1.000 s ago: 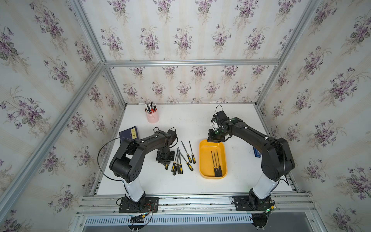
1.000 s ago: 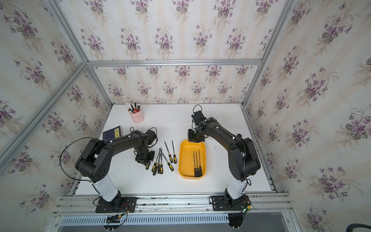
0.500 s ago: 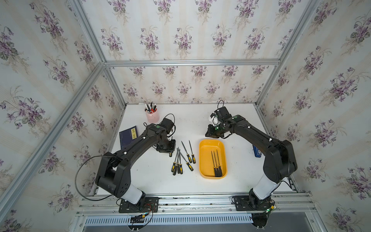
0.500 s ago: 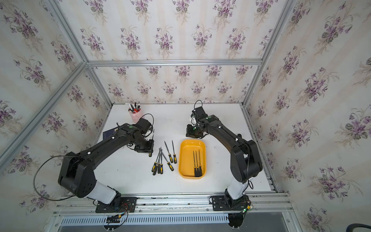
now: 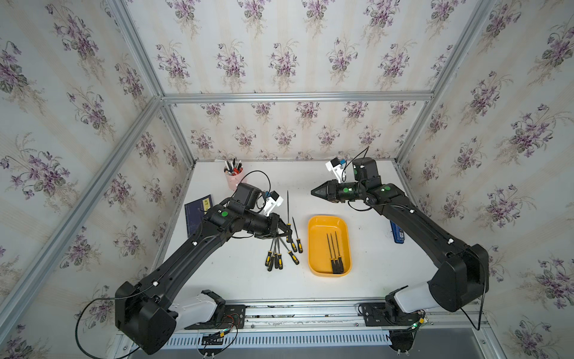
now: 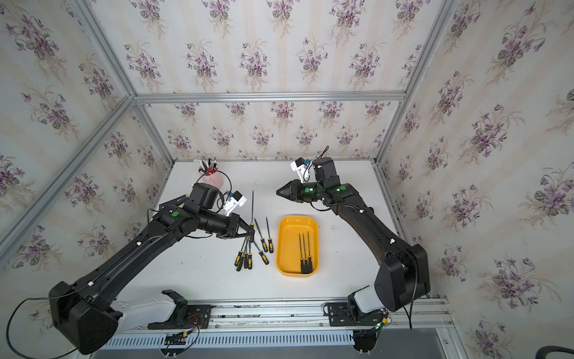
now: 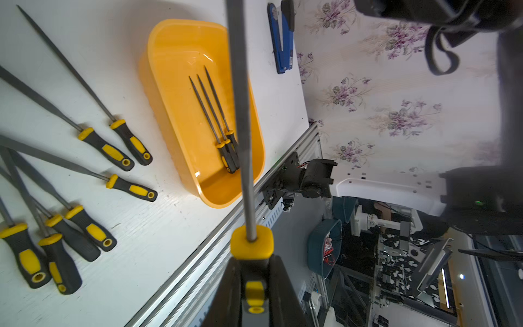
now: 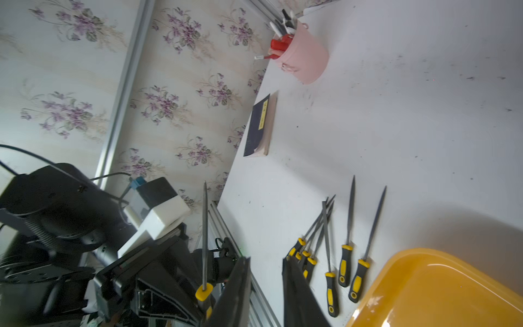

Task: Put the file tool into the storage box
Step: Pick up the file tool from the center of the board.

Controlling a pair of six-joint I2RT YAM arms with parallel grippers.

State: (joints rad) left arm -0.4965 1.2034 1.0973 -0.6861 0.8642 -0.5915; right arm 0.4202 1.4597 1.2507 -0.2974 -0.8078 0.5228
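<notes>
Since the earlier frame the left pincer (image 5: 284,229) has swung toward the storage box (image 5: 312,248), carrying a file tool (image 5: 288,208). Both top views: file held over loose files (image 5: 279,253), beside the box on the bench (image 5: 248,279). Left wrist: jaws clamped on the file's handle. Right wrist: right pincer (image 8: 266,271) slightly parted, empty.

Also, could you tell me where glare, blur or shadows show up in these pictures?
Both top views are evenly lit and sharp; in the left wrist view, glare spots the tray floor and the held file looks soft near the lens; in the right wrist view, a broad shadow falls on the table beside the tray.
</notes>
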